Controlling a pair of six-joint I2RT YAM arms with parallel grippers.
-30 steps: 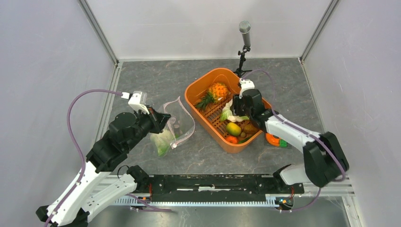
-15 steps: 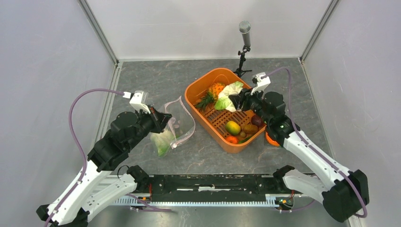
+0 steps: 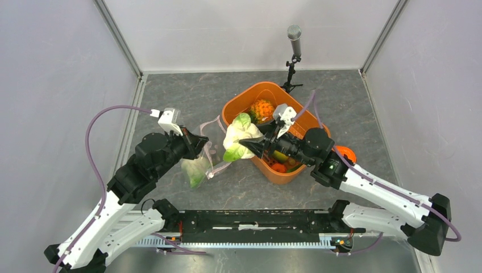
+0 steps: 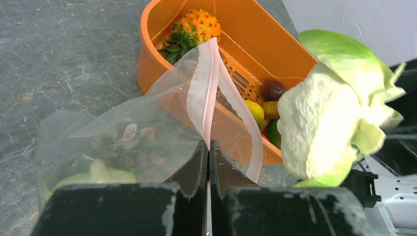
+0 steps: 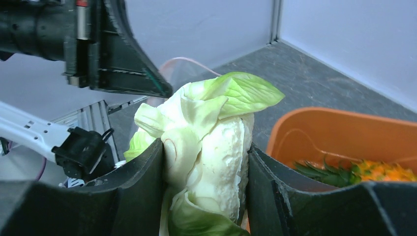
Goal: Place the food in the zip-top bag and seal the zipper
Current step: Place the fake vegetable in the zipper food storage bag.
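My right gripper point(image 3: 245, 144) is shut on the pale cauliflower point(image 3: 239, 135) with green leaves and holds it in the air, just left of the orange basket point(image 3: 241, 98) and right beside the bag's mouth. In the right wrist view the cauliflower point(image 5: 211, 130) sits between both fingers point(image 5: 142, 187). My left gripper point(image 4: 207, 145) is shut on the pink zipper point(image 4: 205, 83) of the clear zip-top bag point(image 4: 123, 137) and holds the mouth up and open. Green leafy food lies inside the bag point(image 3: 196, 169). The pineapple point(image 4: 194, 27), mango point(image 4: 254, 110) and purple fruit point(image 4: 272, 90) lie in the basket.
A microphone on a small stand point(image 3: 294, 35) is behind the basket. An orange piece point(image 3: 344, 153) lies on the table right of the basket. White walls close in the left, back and right sides.
My right gripper lifted the cauliflower out of the basket and carried it left to the bag's mouth. My left gripper kept its hold on the zipper, almost still.
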